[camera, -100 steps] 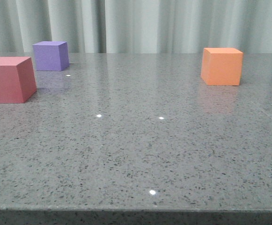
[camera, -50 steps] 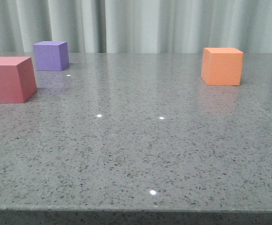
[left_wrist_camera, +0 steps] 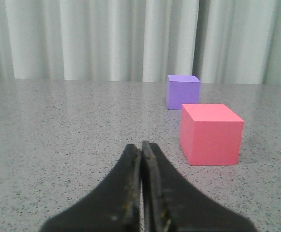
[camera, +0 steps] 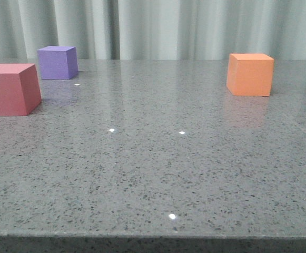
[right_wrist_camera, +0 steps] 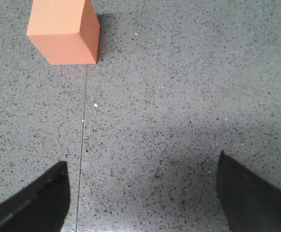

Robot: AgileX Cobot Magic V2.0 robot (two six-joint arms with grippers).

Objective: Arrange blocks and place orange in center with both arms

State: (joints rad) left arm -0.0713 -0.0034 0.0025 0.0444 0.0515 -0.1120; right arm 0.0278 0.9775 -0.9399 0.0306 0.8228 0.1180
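Note:
In the front view a red-pink cube (camera: 10, 88) sits at the left, a purple cube (camera: 57, 62) behind it, and the orange cube (camera: 249, 74) at the right. No gripper shows there. In the left wrist view my left gripper (left_wrist_camera: 141, 146) is shut and empty, low over the table, with the red-pink cube (left_wrist_camera: 210, 134) ahead and to one side and the purple cube (left_wrist_camera: 183, 91) beyond it. In the right wrist view my right gripper (right_wrist_camera: 141, 164) is open wide and empty above the table, apart from the orange cube (right_wrist_camera: 65, 31).
The grey speckled table (camera: 158, 158) has its front edge at the bottom of the front view. A pale curtain (camera: 158, 26) hangs behind it. A thin seam line (right_wrist_camera: 83, 125) runs across the table in the right wrist view.

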